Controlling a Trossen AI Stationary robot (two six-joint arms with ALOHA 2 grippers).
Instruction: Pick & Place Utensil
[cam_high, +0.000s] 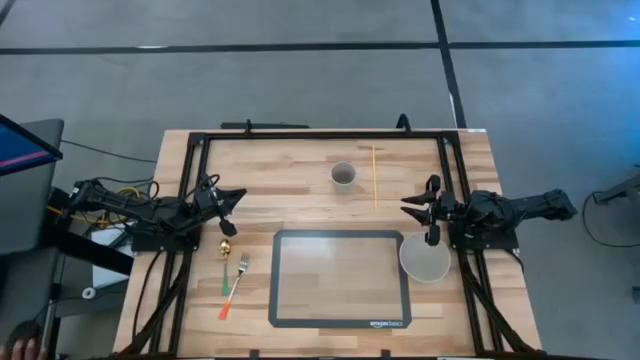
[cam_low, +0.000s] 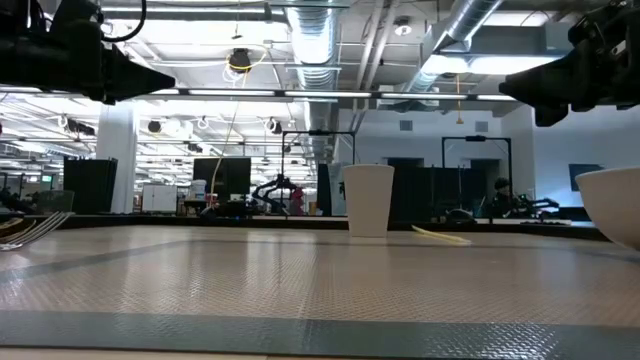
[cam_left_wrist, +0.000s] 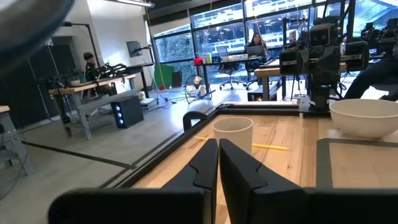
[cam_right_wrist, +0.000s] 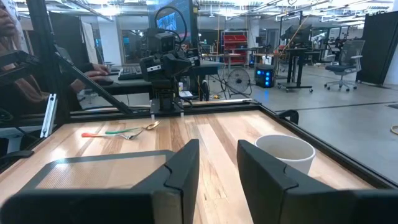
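Note:
A fork (cam_high: 233, 285) with an orange handle and a gold spoon (cam_high: 226, 247) lie flat on the wood left of the grey mat (cam_high: 340, 278). The right wrist view shows both far off, the fork (cam_right_wrist: 115, 132) and the spoon (cam_right_wrist: 151, 126). A white bowl (cam_high: 425, 258) stands at the mat's right edge. A white cup (cam_high: 343, 175) stands upright near the far side, with a thin yellow stick (cam_high: 375, 177) lying beside it. My left gripper (cam_high: 238, 196) hovers shut above the table's left part, just beyond the spoon. My right gripper (cam_high: 407, 206) hovers open beyond the bowl.
A black frame (cam_high: 320, 133) runs along the table's far edge and down both sides, past the arm bases. The mat is bordered in dark grey. People sit at desks in the room behind the table. Bare wood lies between the cup and the mat.

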